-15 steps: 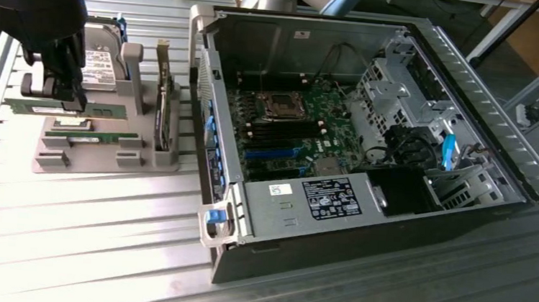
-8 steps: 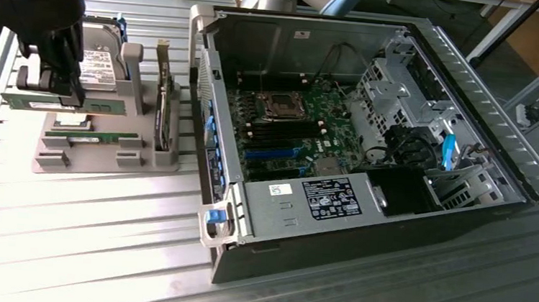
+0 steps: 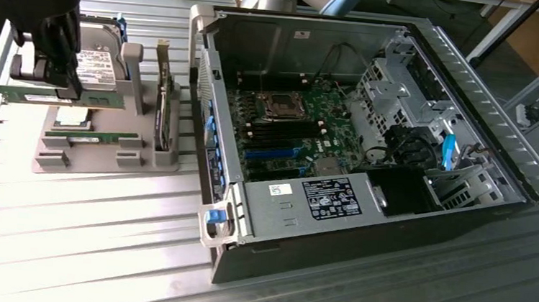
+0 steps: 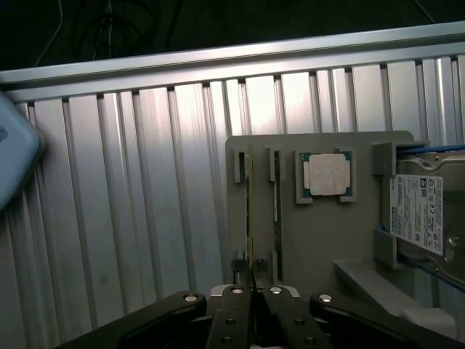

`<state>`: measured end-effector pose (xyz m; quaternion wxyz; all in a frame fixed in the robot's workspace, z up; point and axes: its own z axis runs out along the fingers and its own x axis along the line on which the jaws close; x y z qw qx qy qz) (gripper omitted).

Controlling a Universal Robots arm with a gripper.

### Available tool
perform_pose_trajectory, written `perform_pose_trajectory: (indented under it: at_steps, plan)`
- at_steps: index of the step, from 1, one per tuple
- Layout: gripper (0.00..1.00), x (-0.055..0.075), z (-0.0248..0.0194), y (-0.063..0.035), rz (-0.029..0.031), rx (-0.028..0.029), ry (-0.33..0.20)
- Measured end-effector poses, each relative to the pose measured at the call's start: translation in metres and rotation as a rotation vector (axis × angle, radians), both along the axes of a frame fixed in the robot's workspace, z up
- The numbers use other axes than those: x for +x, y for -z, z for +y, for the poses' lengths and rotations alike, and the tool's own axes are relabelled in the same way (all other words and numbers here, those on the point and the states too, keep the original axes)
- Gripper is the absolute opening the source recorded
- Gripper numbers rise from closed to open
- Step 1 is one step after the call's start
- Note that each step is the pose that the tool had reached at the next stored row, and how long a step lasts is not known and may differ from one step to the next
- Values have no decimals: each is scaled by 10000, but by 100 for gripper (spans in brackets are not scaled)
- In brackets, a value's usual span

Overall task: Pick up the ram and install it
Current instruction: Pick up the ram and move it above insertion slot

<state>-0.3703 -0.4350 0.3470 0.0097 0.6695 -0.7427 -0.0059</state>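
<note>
— Where do we stand?

— Our gripper (image 3: 55,82) is clamped on the ram (image 3: 23,93), its fingers pressed on the flat faces. We hold it well above the gray holder (image 3: 96,153), over the holder's edge farthest from the computer case (image 3: 270,266). From the wrist the stick runs edge-on between the fingers.

— And the second stick (image 3: 92,136)?

— It lies in its own slot on the holder, apart from ours.

— What worries us?

— The grip. A thin board pinched at one spot can pivot. We judge that any tilt would bring it crooked to the memory slots (image 3: 285,132) on the motherboard (they sit close beside the processor socket (image 3: 278,105)). A skewed stick could jam, or seat at one end only.

— Anything in the way?

— The upright card (image 3: 162,106) at the holder's case-side edge and the case wall (image 3: 202,66) both stand between us and the board. Carried low, the stick's long ends could clip either one and twist in our fingers.
</note>
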Motion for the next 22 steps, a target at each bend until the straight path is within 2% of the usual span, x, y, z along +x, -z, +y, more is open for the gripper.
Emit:
perform_pose_trajectory:
  at_steps: [9,10,22]
  plan:
    - [11,0,0,-171,0,0,0]
    - [11,0,0,-278,-2,0,0]
    - [11,0,0,-449,1,-3,0]
